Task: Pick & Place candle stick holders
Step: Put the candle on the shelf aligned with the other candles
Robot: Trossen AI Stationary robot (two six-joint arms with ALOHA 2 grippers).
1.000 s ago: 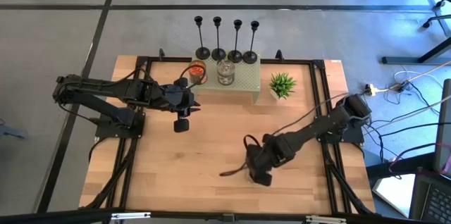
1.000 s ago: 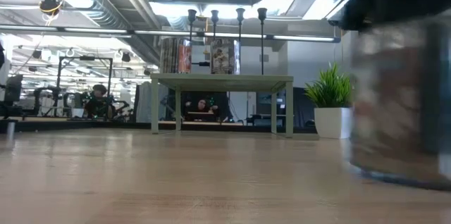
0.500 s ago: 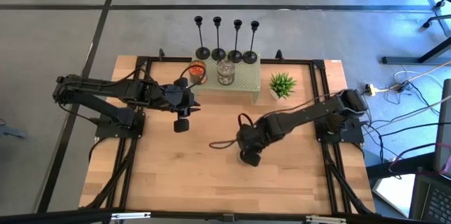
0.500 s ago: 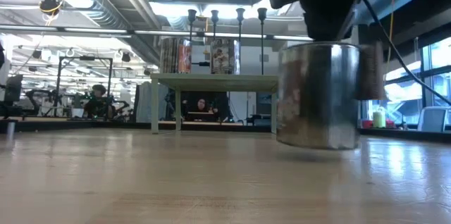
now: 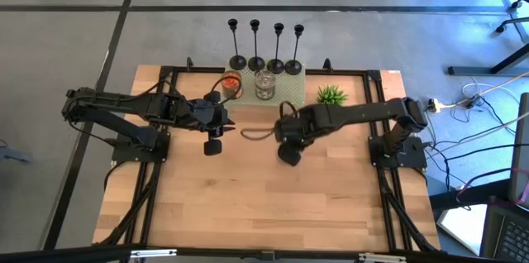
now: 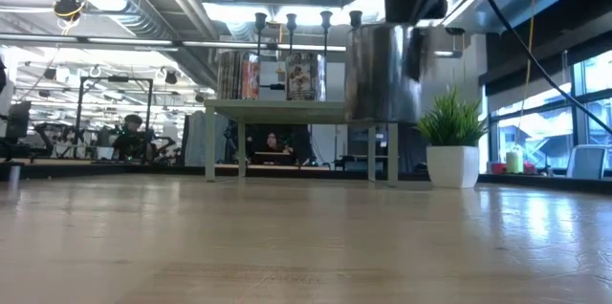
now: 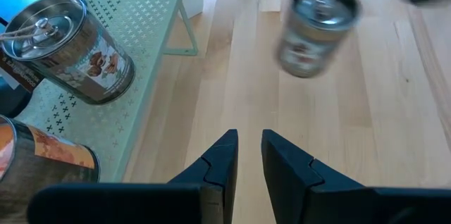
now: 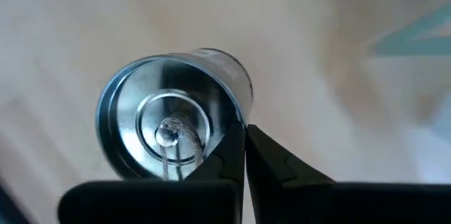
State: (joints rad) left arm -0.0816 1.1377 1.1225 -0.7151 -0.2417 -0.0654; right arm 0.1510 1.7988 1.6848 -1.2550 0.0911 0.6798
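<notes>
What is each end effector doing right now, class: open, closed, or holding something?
Left end effector: fingers slightly apart, holding nothing, waiting beside the green shelf.
Right end effector: closed on the rim of a metal tin, carrying it above the table.

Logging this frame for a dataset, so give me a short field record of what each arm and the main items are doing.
right gripper: shut on the tin's rim, tin held above the table
left gripper: empty, beside the shelf
shelf: holds two jars
candle holders: four upright, in a row on the shelf
plant: right of shelf
</notes>
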